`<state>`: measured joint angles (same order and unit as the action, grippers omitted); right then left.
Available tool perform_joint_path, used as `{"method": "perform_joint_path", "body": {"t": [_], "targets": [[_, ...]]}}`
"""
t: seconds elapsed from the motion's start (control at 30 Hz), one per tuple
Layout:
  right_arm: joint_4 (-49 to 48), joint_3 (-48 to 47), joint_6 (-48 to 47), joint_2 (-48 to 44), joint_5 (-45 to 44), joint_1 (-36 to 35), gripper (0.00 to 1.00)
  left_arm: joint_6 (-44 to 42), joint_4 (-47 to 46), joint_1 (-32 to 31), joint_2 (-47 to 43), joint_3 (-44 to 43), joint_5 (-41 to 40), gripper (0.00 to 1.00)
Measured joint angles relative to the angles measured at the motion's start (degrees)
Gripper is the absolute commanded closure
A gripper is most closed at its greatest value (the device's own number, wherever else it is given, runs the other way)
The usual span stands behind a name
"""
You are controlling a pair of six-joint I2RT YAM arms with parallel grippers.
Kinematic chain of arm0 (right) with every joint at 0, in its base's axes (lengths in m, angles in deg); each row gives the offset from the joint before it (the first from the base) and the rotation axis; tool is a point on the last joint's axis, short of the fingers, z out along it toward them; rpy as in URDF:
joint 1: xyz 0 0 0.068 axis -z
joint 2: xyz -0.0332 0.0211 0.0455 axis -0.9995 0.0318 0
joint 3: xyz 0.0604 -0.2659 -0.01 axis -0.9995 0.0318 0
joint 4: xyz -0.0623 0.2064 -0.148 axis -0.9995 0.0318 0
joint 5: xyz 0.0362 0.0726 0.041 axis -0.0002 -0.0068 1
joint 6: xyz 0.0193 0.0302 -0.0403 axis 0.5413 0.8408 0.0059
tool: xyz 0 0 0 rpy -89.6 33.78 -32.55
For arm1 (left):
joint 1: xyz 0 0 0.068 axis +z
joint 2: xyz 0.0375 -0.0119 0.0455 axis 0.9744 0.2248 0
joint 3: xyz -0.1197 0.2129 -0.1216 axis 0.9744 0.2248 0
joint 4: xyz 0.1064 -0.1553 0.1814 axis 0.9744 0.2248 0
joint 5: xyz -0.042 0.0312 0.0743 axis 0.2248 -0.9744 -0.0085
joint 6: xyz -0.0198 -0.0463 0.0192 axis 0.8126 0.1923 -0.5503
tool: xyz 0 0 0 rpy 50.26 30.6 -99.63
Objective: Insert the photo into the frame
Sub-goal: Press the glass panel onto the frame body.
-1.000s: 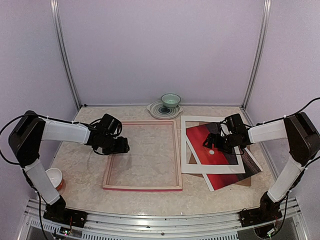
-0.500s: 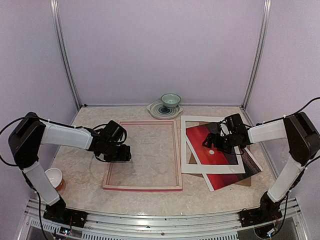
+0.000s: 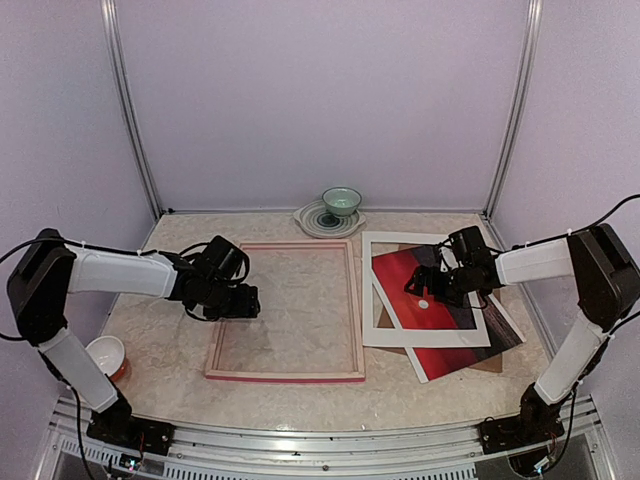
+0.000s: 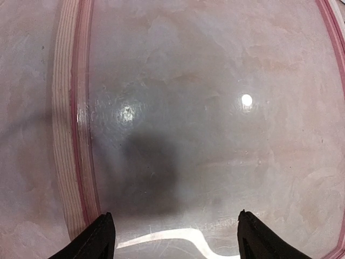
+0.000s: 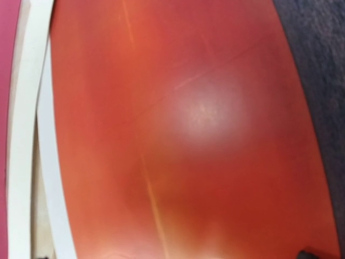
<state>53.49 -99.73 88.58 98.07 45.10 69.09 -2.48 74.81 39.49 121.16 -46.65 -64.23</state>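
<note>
since the photo [image 3: 398, 285] lies right of the frame [image 3: 285, 376], under the right end effector [image 3: 422, 290], that arm is nearer; it and the left end effector [image 3: 246, 300] both spread wide, empty.

Left pincer [image 4: 175, 240], right pincer [image 3: 422, 291]: both agape.

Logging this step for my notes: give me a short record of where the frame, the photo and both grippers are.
frame: lying flat, pale back up, no photo in it
photo: right of the frame, partly under a white mat
left gripper: open, above the frame's left part
right gripper: open, above the photo
task state: photo not yet in frame
</note>
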Motion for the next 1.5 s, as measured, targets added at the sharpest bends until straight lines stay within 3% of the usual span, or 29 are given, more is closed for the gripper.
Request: {"method": "perform_joint_path", "body": {"t": [0.6,1.07,1.5], "targets": [[1.18,-1.16,-0.42,0.85,0.63,-0.46,0.01,5.53,11.08,-8.41,-12.17,5.03,0.72,0.22],[-0.07,-1.14,-0.63,1.29,0.90,-0.79,0.01,8.63,13.09,-12.44,-6.51,6.71,-4.09,0.22],[-0.42,-1.14,-0.83,1.44,1.09,-0.79,0.01,9.42,14.75,-13.33,-8.33,6.23,-4.52,0.24]]}}
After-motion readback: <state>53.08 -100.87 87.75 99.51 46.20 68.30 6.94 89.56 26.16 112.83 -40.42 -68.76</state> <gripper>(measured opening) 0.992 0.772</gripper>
